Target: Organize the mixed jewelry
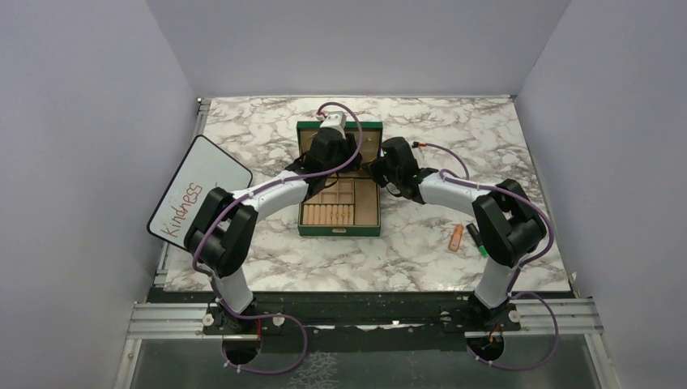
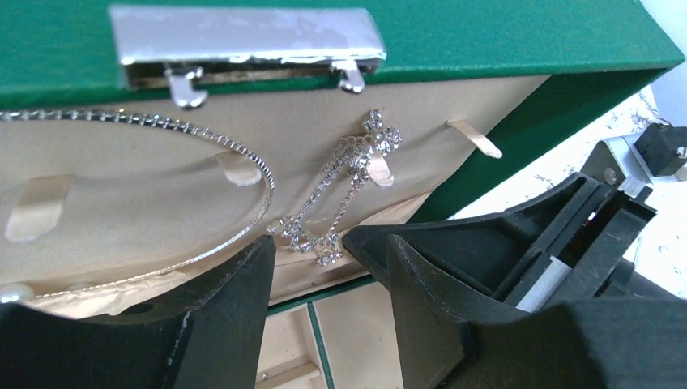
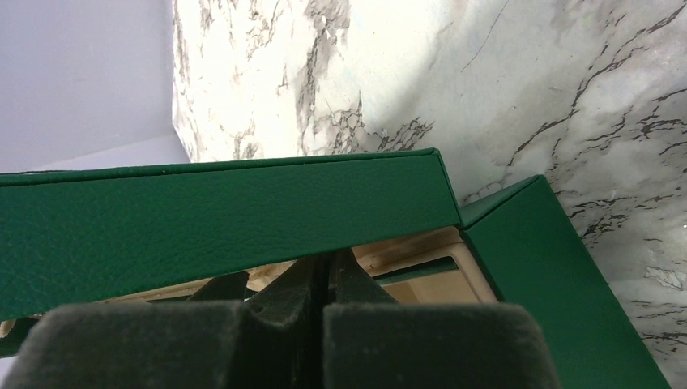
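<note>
The green jewelry box (image 1: pixel 339 231) stands open mid-table, its lid (image 2: pixel 486 40) upright at the back. On the lid's beige lining hang a thin silver rhinestone necklace loop (image 2: pixel 243 158) and a sparkly silver chain (image 2: pixel 348 166) on a tab. My left gripper (image 2: pixel 313 243) is open, and the chain's lower end dangles between its fingertips (image 2: pixel 243 284); I cannot tell whether they touch it. My right gripper (image 3: pixel 326 271) is shut, its tips tucked under the lid's right edge (image 3: pixel 243 211). In the top view, the left gripper (image 1: pixel 328 152) is at the lid and the right gripper (image 1: pixel 389 166) at the box's right side.
A whiteboard reading "Kindness" (image 1: pixel 198 194) leans at the left. An orange marker (image 1: pixel 456 237) and a black-and-green highlighter (image 1: pixel 479 241) lie right of the box, near the right arm. The box base has beige compartments and ring rolls (image 1: pixel 328 215). A pearl (image 2: pixel 12 293) shows at the lid's lower left.
</note>
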`<action>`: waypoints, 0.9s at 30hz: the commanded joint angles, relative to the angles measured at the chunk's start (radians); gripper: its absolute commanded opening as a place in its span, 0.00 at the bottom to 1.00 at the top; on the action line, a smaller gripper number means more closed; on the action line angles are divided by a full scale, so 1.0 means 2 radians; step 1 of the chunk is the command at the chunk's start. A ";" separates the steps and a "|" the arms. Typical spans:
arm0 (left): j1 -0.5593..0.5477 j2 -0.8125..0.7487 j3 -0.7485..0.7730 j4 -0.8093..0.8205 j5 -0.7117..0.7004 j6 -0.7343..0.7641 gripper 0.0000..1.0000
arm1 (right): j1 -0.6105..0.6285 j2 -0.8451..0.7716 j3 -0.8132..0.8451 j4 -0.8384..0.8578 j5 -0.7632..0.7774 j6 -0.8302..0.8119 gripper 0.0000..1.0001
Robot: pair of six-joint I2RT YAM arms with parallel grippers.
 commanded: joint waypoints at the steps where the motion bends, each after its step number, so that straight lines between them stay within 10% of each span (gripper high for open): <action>1: -0.002 0.016 0.018 0.005 -0.012 0.001 0.47 | 0.008 -0.010 -0.016 -0.026 -0.039 -0.022 0.01; 12: -0.002 0.034 0.030 -0.013 -0.022 -0.005 0.44 | 0.008 -0.014 -0.018 -0.012 -0.046 -0.041 0.01; 27: -0.002 0.044 0.056 -0.023 -0.040 -0.014 0.10 | 0.007 -0.033 -0.054 0.018 -0.070 -0.064 0.01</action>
